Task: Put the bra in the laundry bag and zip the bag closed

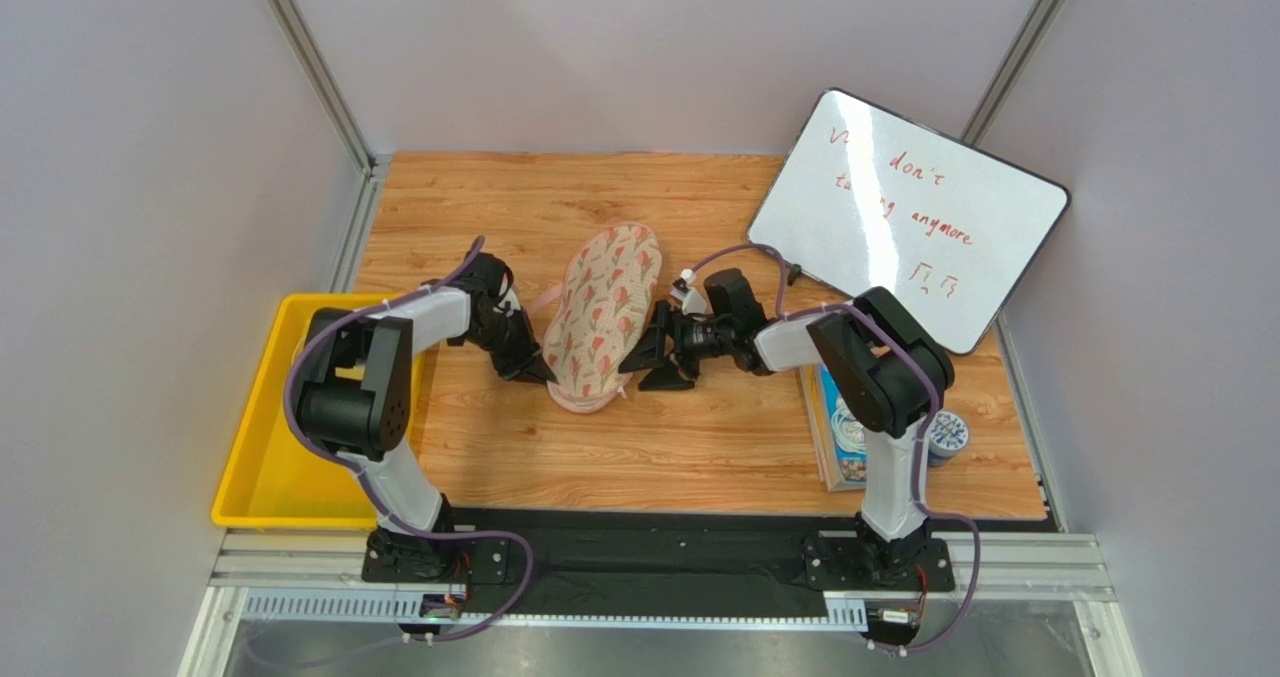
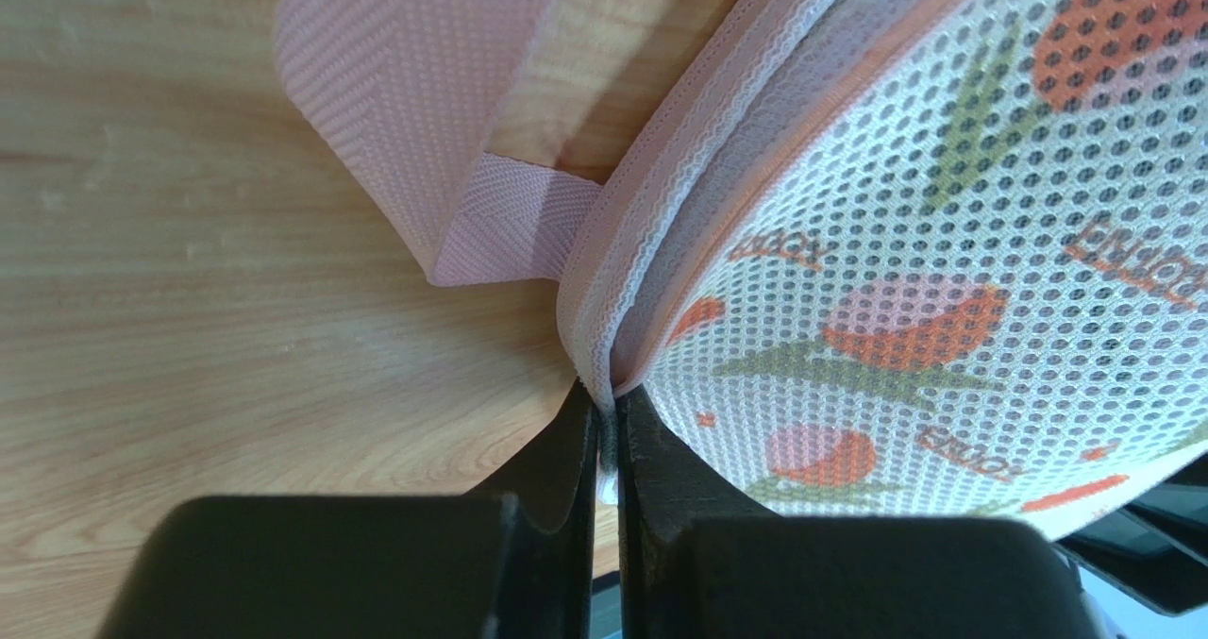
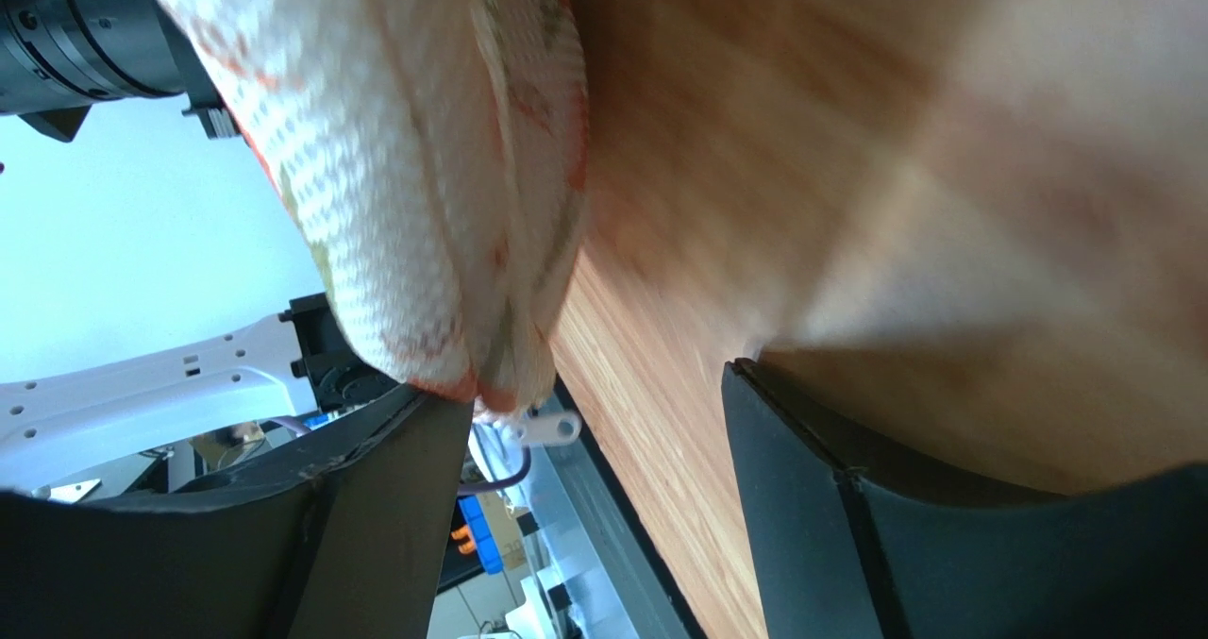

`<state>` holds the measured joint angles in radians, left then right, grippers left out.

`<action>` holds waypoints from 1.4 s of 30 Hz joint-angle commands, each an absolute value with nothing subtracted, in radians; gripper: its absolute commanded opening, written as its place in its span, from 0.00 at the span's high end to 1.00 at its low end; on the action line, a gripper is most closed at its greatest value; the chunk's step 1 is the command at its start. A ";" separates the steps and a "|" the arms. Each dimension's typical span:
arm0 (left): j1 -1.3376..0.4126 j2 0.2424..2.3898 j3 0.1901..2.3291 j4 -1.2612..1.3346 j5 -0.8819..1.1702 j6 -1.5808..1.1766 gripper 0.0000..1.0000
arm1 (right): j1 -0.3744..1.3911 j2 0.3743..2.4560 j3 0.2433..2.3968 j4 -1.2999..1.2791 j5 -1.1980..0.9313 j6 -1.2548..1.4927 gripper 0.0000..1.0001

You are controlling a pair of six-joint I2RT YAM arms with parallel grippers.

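Observation:
The laundry bag lies on the wooden table, tulip-print side up, its halves together. The bra is hidden. My left gripper is at the bag's left edge. In the left wrist view the gripper is shut on the pink zipper rim of the bag, next to a pink fabric loop. My right gripper is open at the bag's right edge. In the right wrist view the gripper stands wide open beside the bag. A white zipper pull hangs at the bag's edge, near one finger and not held.
A yellow plastic bin stands at the left, under the left arm. A whiteboard leans at the back right. A blue-and-white box and a tape roll lie by the right arm's base.

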<state>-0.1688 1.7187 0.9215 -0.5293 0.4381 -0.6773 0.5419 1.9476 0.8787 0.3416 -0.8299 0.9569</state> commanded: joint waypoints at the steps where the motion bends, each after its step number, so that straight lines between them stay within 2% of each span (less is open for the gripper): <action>1: -0.175 1.746 0.972 -0.546 0.433 -0.644 1.00 | 0.557 1.994 0.980 0.413 -0.853 0.971 0.31; 7: -0.175 1.782 1.029 -0.575 0.431 -0.617 1.00 | 0.557 1.954 0.953 0.423 -0.861 0.974 0.33; 10: -0.175 1.786 1.054 -0.592 0.425 -0.597 1.00 | 0.557 1.976 0.957 0.465 -0.867 0.991 0.41; 14: -0.175 1.784 1.098 -0.644 0.374 -0.549 0.99 | 0.557 1.996 0.945 0.546 -0.874 1.067 0.69; 15: -0.175 1.778 1.109 -0.669 0.358 -0.537 0.95 | 0.557 1.993 0.933 0.563 -0.874 1.084 0.73; 16: -0.175 1.761 1.133 -0.682 0.315 -0.526 0.83 | 0.557 1.991 0.927 0.605 -0.871 1.109 0.78; 17: -0.175 1.746 1.144 -0.699 0.284 -0.511 0.77 | 0.558 1.990 0.920 0.626 -0.868 1.130 0.86; 21: -0.176 1.585 1.138 -0.733 0.154 -0.528 0.49 | 0.566 1.973 0.900 0.650 -0.807 1.259 0.99; 23: -0.190 1.447 1.098 -0.730 0.135 -0.548 0.46 | 0.577 1.964 0.911 0.618 -0.776 1.270 1.00; 25: -0.227 1.294 1.040 -0.723 0.105 -0.575 0.49 | 0.586 1.956 0.917 0.583 -0.750 1.270 1.00; 29: -0.487 1.082 0.930 -0.655 0.043 -0.664 0.57 | 0.591 1.953 0.923 0.515 -0.704 1.275 1.00; 31: -0.584 1.017 0.866 -0.617 0.002 -0.730 0.58 | 0.591 1.945 0.922 0.486 -0.680 1.299 1.00; 35: -0.719 1.032 0.789 -0.470 -0.066 -0.808 0.56 | 0.595 1.904 0.917 0.411 -0.629 1.333 1.00; 39: -0.891 1.129 0.816 -0.393 -0.295 -0.767 0.52 | 0.600 1.873 0.923 0.348 -0.600 1.388 1.00; 42: -0.894 1.221 0.825 -0.341 -0.314 -0.765 0.53 | 0.603 1.859 0.926 0.325 -0.580 1.422 1.00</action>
<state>-0.8711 1.1458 0.7952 -0.4816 -0.1680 -0.7544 0.5949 1.9198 0.9085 0.3744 -0.6323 1.3457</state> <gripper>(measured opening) 0.476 0.027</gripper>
